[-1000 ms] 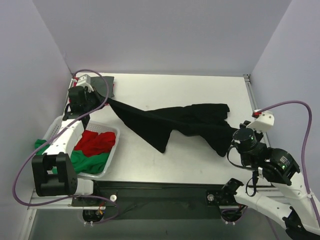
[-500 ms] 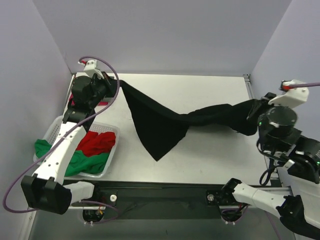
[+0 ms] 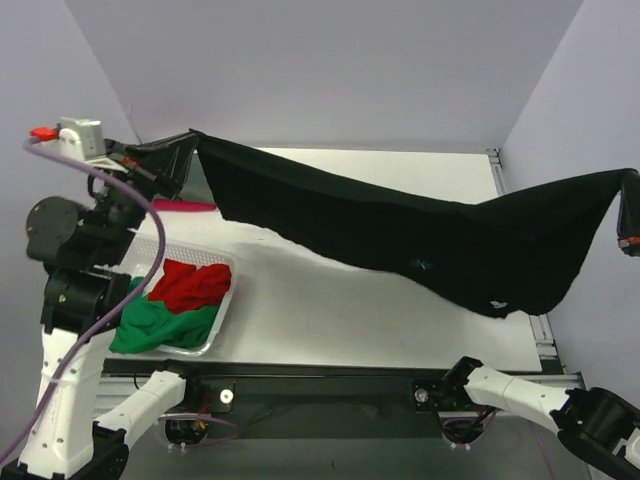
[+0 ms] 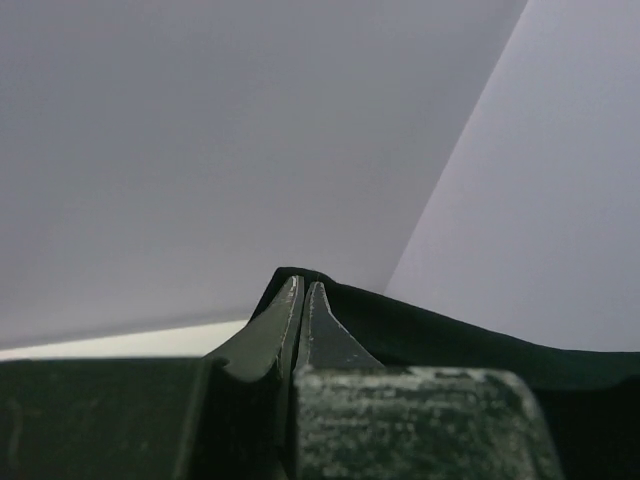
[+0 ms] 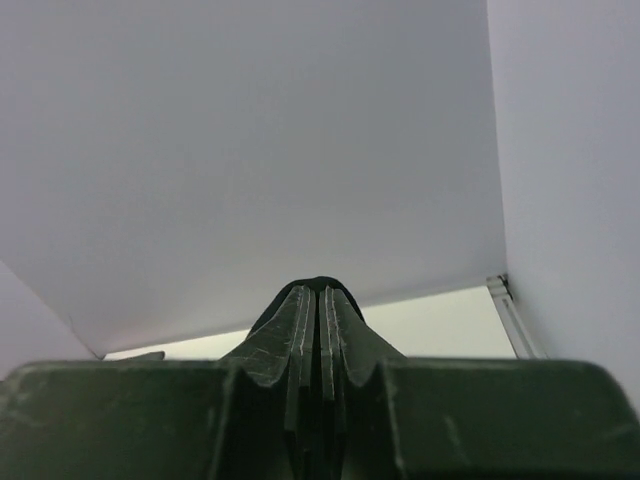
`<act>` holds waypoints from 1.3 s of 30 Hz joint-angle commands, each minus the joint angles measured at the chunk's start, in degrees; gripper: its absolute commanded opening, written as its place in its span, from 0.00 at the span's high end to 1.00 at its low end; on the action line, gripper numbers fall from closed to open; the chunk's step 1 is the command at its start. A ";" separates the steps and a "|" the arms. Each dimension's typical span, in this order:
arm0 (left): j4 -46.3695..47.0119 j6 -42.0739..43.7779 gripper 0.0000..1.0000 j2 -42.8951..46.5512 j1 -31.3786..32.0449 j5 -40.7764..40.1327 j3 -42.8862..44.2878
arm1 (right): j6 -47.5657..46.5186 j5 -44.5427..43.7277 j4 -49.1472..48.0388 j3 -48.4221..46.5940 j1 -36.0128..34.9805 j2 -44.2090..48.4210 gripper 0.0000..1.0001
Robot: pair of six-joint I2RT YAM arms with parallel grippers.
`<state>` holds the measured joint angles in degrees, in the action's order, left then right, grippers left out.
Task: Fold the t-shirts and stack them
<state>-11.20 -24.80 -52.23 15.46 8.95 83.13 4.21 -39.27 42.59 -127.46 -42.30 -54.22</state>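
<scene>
The large black t-shirt [image 3: 400,235] hangs stretched in the air above the table, sagging in the middle, with small light-blue marks on it. My left gripper [image 3: 188,143] is shut on its left corner, high at the back left. My right gripper [image 3: 628,188] is shut on its right corner at the frame's right edge. In the left wrist view the jaws [image 4: 303,286] pinch black cloth [image 4: 450,335]. In the right wrist view the closed jaws [image 5: 321,291] show a rim of black cloth [image 5: 322,280] at their tips. A red t-shirt [image 3: 195,282] and a green t-shirt [image 3: 165,325] lie in the basket.
The white perforated basket [image 3: 226,264] stands at the front left of the table. A pink-red cloth [image 3: 185,206] lies behind it at the back left, partly hidden by my left arm. Pale walls close in the table on three sides.
Both arms have risen and swung outward, lifting the black t-shirt off the table. It went from a twisted band to a wide sheet in the air.
</scene>
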 commanded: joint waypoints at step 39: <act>8.65 -0.95 1.00 -8.89 0.18 1.51 1.86 | -3.86 26.87 -15.87 -7.81 29.82 -20.06 1.00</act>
<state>-6.48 -25.32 -66.96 15.62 11.14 86.08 0.34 -14.55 33.17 -133.23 -12.45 -79.50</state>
